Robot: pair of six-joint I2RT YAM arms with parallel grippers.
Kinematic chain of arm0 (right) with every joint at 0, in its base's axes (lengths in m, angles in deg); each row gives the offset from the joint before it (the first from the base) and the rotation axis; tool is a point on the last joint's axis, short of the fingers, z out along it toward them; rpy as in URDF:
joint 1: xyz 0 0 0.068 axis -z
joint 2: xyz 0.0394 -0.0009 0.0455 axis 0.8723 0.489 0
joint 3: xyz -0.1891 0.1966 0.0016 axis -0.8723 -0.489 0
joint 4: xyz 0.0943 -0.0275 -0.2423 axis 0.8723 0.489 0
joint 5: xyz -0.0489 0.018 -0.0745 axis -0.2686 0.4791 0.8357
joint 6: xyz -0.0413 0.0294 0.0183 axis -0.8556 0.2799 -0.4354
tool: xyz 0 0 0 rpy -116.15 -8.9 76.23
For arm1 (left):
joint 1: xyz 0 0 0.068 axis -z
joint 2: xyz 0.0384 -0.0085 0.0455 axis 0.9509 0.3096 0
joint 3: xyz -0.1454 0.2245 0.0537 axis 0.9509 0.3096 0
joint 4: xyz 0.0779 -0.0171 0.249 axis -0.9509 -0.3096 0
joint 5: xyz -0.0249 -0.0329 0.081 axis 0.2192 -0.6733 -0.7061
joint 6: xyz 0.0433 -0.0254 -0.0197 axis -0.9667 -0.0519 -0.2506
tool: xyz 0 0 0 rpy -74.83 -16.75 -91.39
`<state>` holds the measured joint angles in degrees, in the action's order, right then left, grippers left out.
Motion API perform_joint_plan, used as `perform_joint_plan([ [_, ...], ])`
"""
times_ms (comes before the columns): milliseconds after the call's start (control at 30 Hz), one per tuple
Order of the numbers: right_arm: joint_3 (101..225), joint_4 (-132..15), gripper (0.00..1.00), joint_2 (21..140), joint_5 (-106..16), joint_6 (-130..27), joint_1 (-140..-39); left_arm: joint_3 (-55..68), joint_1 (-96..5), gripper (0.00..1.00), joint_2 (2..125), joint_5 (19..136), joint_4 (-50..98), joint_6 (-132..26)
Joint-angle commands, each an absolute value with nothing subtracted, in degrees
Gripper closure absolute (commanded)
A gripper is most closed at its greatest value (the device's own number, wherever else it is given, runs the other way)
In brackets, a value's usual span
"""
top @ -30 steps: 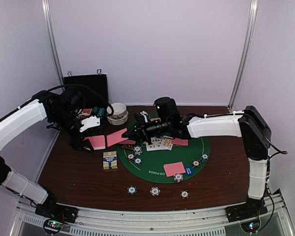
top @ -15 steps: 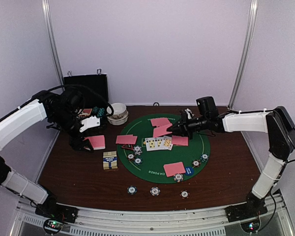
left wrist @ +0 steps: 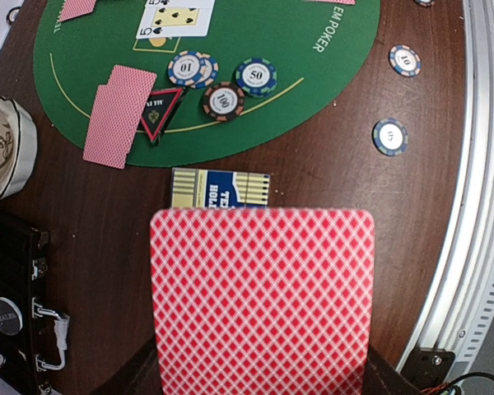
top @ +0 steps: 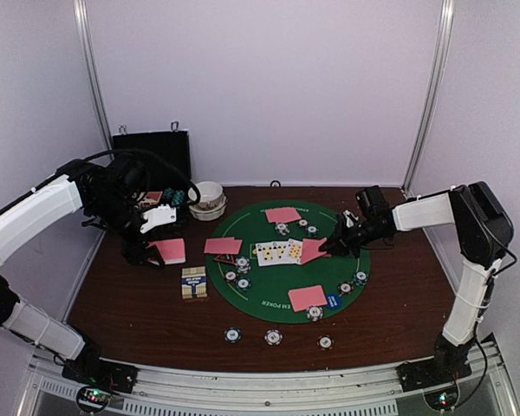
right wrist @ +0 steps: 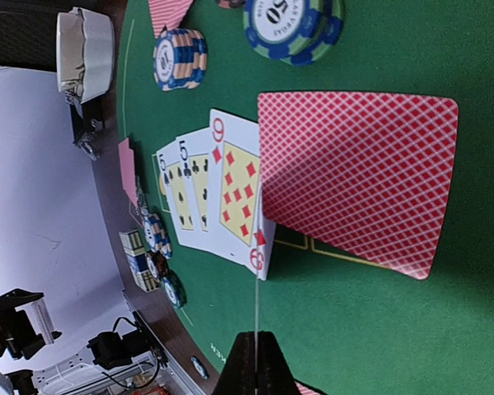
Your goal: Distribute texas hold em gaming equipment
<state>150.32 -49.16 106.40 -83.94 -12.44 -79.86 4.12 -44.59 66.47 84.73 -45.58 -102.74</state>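
Pink-backed pack (left wrist: 262, 300), its thickness hidden, is clamped in the left hand (top: 150, 253) above the bare surface (top: 139, 303), left of the green mat (top: 269, 305). The right hand (right wrist: 255, 341), fingers pressed together, is low over the mat's right half, beside a face-down card (right wrist: 354, 177). A thin pale line runs forward from its tips; whether that is a card on edge cannot be told. Face-up cards (right wrist: 206, 193), a nine of diamonds among them, lie fanned at mat centre, and the face-down card's edge lies over the nine. Other face-down cards lie at the mat's far (top: 283, 214), left (top: 223, 245) and near (top: 308, 296) sides.

Chips (left wrist: 222, 82) cluster beside a red-triangle marker (left wrist: 158, 111) on the mat's left. Three more (top: 273, 336) lie in a row on the surface towards the front edge. A blue button (top: 332, 301) lies beside the near card, and a card box (left wrist: 221, 189) lies flat just off the mat.

Containers:
- Stacked white bowls (top: 208, 201) are at the far left; their contents are not visible.
- An open black case (top: 152, 152), lid upright, is beside them; its tray holds teal chips (top: 173, 198).
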Motion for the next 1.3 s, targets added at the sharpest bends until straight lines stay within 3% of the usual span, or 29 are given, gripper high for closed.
perform_joint_plan([
  [0, 152.3, -50.4, 1.0, 108.2, -83.0, -14.6, -79.5, 2.7, -44.8, 1.0, 65.4, 86.1, -45.2, -102.9],
  [300, 152.1, -50.0, 1.0, 110.7, -82.4, -15.1, -79.5, 3.6, -44.8, 1.0, 65.0, 85.6, -45.3, -103.0],
  [333, 151.9, -49.6, 0.96, 110.8, -82.1, -15.4, -79.5, 3.7, -44.8, 1.0, 65.0, 85.4, -45.2, -103.0],
  [433, 151.8, -46.9, 0.73, 110.7, -79.7, -17.1, -79.7, 3.9, -44.8, 1.0, 64.8, 84.9, -45.2, -103.5],
  [533, 152.0, -43.3, 0.6, 109.4, -77.0, -19.2, -79.8, 4.0, -44.8, 1.0, 64.9, 84.9, -45.2, -103.5],
  [967, 159.6, -29.2, 0.38, 99.6, -65.7, -25.1, -83.0, 6.3, -44.9, 1.0, 65.0, 83.3, -43.1, -103.2],
  [1000, 160.2, -28.5, 0.34, 98.7, -64.8, -25.4, -83.6, 6.9, -44.9, 1.0, 65.0, 83.0, -42.6, -103.2],
  [1133, 162.5, -26.0, 0.02, 95.9, -61.3, -27.0, -86.5, 9.4, -45.5, 1.0, 64.3, 82.7, -40.2, -103.0],
  [1267, 165.0, -23.2, 0.0, 94.0, -57.4, -27.9, -89.5, 11.6, -46.6, 1.0, 64.2, 81.9, -38.5, -102.5],
])
